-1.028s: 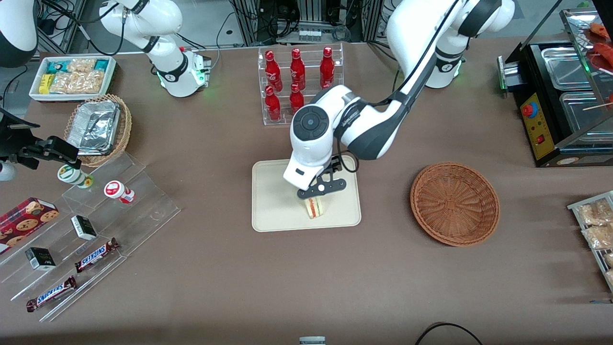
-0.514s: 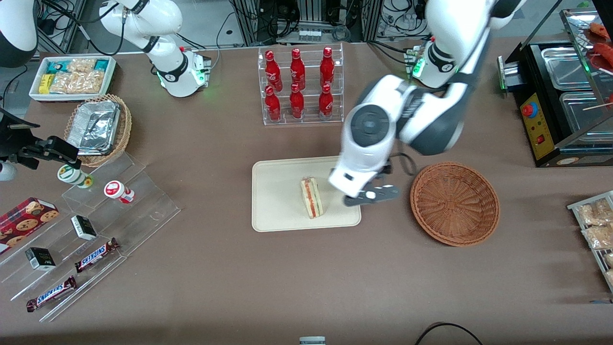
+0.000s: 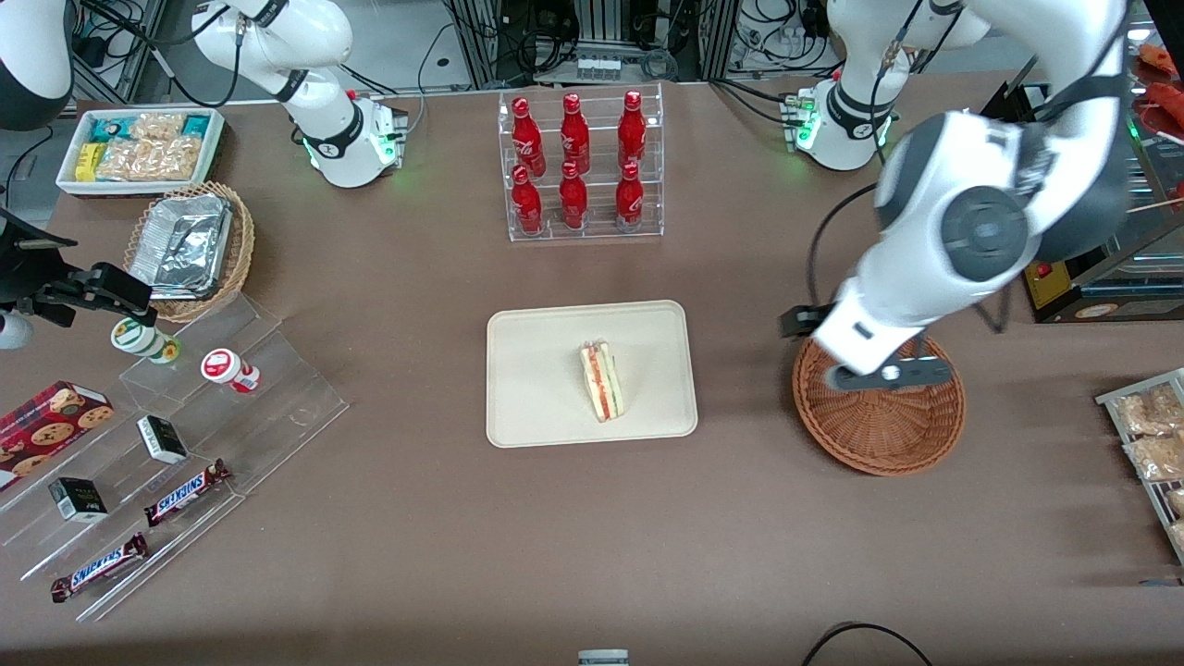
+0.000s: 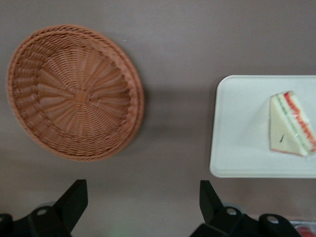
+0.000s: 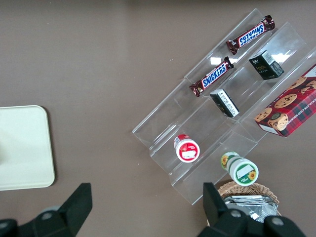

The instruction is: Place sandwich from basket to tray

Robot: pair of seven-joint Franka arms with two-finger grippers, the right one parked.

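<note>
The tray (image 3: 527, 370) lies well apart from the gripper, toward the parked arm's end of the table, with the wedge sandwich (image 3: 601, 380) lying on it. The left arm's gripper (image 3: 883, 375) hangs above the empty reddish-brown wicker basket (image 3: 888, 435), its fingers (image 4: 74, 200) spread wide, holding nothing.

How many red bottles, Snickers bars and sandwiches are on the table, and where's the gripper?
Red bottles: 6
Snickers bars: 2
Sandwich, on the tray: 1
Total: 9
The gripper hangs open above the basket.
</note>
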